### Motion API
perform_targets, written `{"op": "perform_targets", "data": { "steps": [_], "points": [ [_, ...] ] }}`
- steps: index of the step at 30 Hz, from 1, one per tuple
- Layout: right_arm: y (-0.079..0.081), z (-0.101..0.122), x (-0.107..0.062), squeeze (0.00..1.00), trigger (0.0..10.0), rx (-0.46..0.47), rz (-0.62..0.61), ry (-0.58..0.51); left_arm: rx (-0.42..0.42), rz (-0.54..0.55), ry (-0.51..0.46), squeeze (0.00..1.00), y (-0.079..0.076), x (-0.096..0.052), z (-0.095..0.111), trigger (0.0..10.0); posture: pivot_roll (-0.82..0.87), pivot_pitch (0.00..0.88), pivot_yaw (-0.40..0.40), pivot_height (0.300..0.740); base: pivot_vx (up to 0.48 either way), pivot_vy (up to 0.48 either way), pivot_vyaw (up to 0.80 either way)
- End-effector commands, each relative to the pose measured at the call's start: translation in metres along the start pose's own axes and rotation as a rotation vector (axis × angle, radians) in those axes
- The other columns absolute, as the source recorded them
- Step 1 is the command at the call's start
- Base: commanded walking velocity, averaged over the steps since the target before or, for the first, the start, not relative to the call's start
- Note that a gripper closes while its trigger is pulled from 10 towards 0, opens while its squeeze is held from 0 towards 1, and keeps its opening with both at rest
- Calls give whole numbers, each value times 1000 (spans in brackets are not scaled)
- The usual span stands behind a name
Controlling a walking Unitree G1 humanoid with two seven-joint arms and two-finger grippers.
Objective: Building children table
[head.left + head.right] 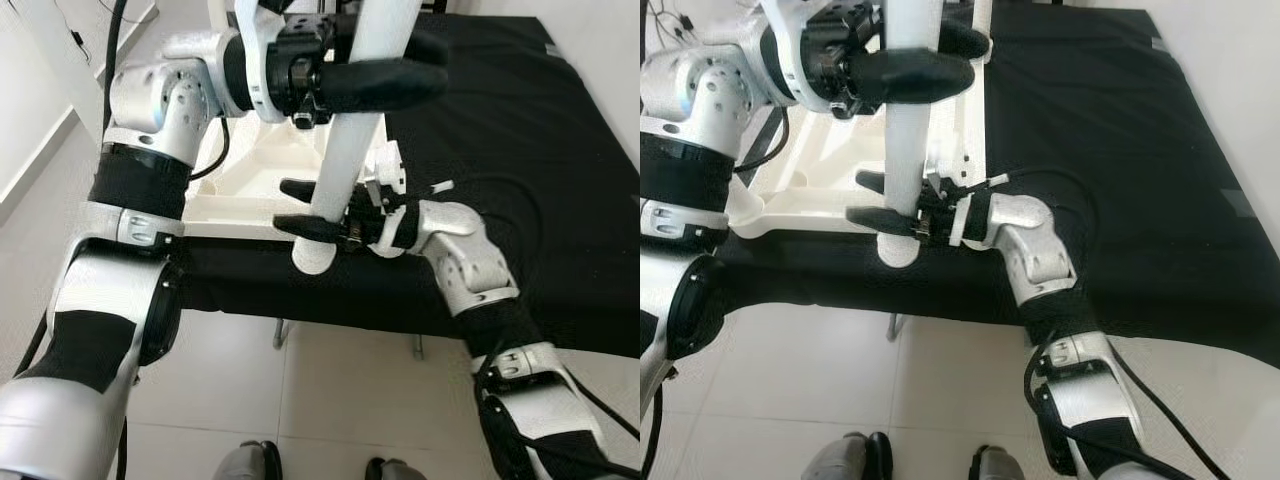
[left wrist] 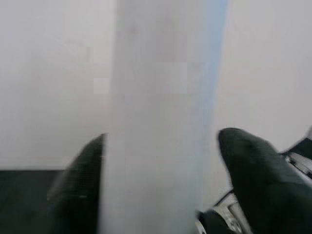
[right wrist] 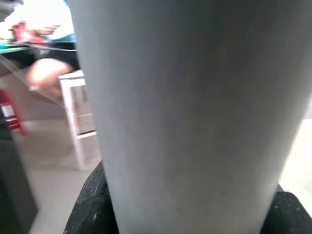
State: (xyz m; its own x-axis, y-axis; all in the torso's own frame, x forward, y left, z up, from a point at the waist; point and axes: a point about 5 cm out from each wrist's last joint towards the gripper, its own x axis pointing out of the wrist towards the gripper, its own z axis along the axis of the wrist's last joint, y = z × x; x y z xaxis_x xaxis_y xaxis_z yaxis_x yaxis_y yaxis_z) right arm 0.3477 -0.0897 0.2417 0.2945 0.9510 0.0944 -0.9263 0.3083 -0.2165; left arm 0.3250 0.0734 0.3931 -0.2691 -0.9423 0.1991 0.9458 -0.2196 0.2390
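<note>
A white round table leg point(image 1: 345, 140) stands nearly upright, tilted slightly, in front of me. My left gripper point(image 1: 385, 65) is open around its upper part, black fingers point(image 2: 253, 180) on either side. My right gripper point(image 1: 305, 208) is shut on the leg's lower part, just above its rounded end point(image 1: 313, 257). Behind the leg lies the white tabletop point(image 1: 260, 180), upside down on a black-covered surface point(image 1: 520, 150). The leg point(image 3: 195, 117) looms large in the right wrist view.
The black-covered surface's front edge point(image 1: 330, 300) runs just below the leg's end, with tiled floor point(image 1: 330, 400) beneath. A white wall point(image 1: 40, 90) stands on the left. My feet point(image 1: 250, 462) show at the bottom. In the right wrist view a person point(image 3: 44, 63) sits in the distance beside white furniture.
</note>
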Motion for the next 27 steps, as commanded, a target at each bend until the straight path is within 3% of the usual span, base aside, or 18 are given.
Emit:
{"op": "perform_targets", "data": {
  "steps": [1, 2, 4, 6, 7, 8, 11, 13, 15, 17, 19, 22, 27],
  "points": [
    [-5, -6, -7, 0, 0, 43, -131, -18, -8, 45, -56, 1000, -3, -13, 0, 10000, -42, 95, 28, 740, 0, 0, 0],
    [-5, -6, -7, 0, 0, 43, -131, -18, -8, 45, -56, 1000, -3, -13, 0, 10000, -42, 95, 28, 740, 0, 0, 0],
    [-13, -7, -14, 0, 0, 67, -301, -57, -23, 218, -106, 1000, -6, -48, -9, 10000, -41, 93, 28, 740, 0, 0, 0],
    [-13, -7, -14, 0, 0, 67, -301, -57, -23, 218, -106, 1000, -6, -48, -9, 10000, -41, 93, 28, 740, 0, 0, 0],
    [-20, -6, -21, 0, 0, 85, -427, -80, -31, 401, -136, 1000, -13, -81, -24, 10000, -32, 93, 19, 740, 0, 0, 0],
    [-20, -6, -21, 0, 0, 85, -427, -80, -31, 401, -136, 1000, -13, -81, -24, 10000, -32, 93, 19, 740, 0, 0, 0],
    [-28, -7, -28, 0, 0, 94, -532, -85, -47, 609, -171, 1000, -28, -111, -47, 10000, -20, 94, 10, 740, 0, 0, 0],
    [-29, -7, -29, 0, 0, 94, -546, -84, -51, 634, -177, 1000, -31, -114, -50, 10000, -17, 93, 8, 740, 0, 0, 0],
    [-41, -9, -37, 0, 0, 95, -664, -63, -69, 808, -185, 1000, -48, -126, -79, 10000, -5, 91, -11, 740, 0, 0, 0],
    [-44, -9, -40, 0, 0, 97, -691, -61, -73, 844, -186, 1000, -52, -128, -85, 10000, -5, 91, -11, 740, 0, 0, 0],
    [-45, -9, -41, 0, 0, 100, -711, -60, -77, 866, -188, 1000, -55, -129, -87, 10000, -5, 91, -11, 740, 0, 0, 0],
    [-52, -4, -50, 0, 0, 83, -805, -80, -114, 1016, -179, 1000, -74, -127, -115, 10000, -15, 92, -21, 740, 0, 0, 0],
    [-55, -1, -56, 0, 0, 80, -843, -101, -133, 1121, -157, 1000, -83, -126, -131, 10000, -20, 89, -21, 740, 0, 0, 0]
  ]
}}
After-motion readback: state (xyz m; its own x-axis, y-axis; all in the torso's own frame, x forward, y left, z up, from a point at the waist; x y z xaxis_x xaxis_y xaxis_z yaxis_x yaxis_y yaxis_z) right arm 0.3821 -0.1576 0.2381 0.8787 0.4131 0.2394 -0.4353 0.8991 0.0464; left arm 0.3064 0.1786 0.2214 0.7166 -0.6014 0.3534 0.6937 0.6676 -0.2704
